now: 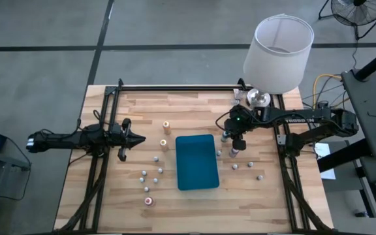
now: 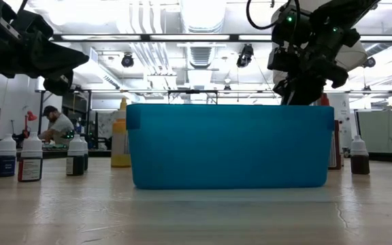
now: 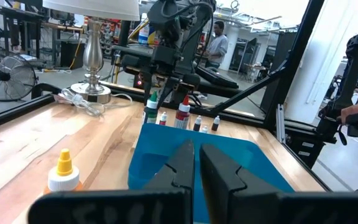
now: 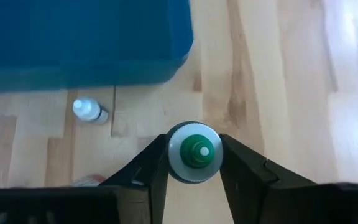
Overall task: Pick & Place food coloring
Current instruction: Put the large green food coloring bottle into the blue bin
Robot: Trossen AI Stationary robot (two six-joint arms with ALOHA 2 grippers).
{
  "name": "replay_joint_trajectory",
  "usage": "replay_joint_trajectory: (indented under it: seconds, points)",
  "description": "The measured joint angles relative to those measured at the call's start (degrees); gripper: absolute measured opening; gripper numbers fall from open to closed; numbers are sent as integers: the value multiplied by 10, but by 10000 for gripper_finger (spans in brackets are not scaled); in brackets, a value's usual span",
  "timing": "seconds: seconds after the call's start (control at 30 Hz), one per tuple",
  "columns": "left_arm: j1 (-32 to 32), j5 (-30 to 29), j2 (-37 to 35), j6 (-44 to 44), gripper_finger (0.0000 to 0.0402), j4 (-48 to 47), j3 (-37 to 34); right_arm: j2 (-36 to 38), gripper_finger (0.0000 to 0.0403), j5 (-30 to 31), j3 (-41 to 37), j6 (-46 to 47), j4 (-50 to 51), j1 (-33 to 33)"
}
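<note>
1. While the right end effector point(image 4: 194, 163) gripped a green-capped food coloring bottle point(image 4: 194, 151) beside the teal tray point(image 1: 196, 162), the tray looked empty.
2. Many bottles remained on the table point(image 1: 109, 202); left end effector point(image 1: 138, 138) waited shut.

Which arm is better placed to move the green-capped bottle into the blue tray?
The right. Its gripper already brackets the green-capped bottle beside the blue tray. The left gripper is shut, across the tray from it.

Teal tray point(image 1: 196, 163); green-tipped bottle point(image 4: 194, 151) (white collar); black fingers point(image 4: 151, 171).
</note>
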State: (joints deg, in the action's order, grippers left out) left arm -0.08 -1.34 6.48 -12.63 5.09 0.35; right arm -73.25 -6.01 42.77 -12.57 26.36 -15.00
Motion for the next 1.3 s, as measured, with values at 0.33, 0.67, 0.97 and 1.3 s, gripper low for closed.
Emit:
replay_joint_trajectory:
  seconds: [0.33, 0.67, 0.97, 1.3]
  points:
    - [0, 0, 0, 0, 0, 0, 0, 9, 107, 0, 81, -1, 39, -1]
    - [0, 0, 0, 0, 0, 0, 0, 8, 108, 1, 170, -1, 66, 19]
    - [0, 0, 0, 0, 0, 0, 0, 7, 108, 1, 207, 2, 70, 53]
    - [0, 0, 0, 0, 0, 0, 0, -39, 109, 0, 268, 22, 125, 60]
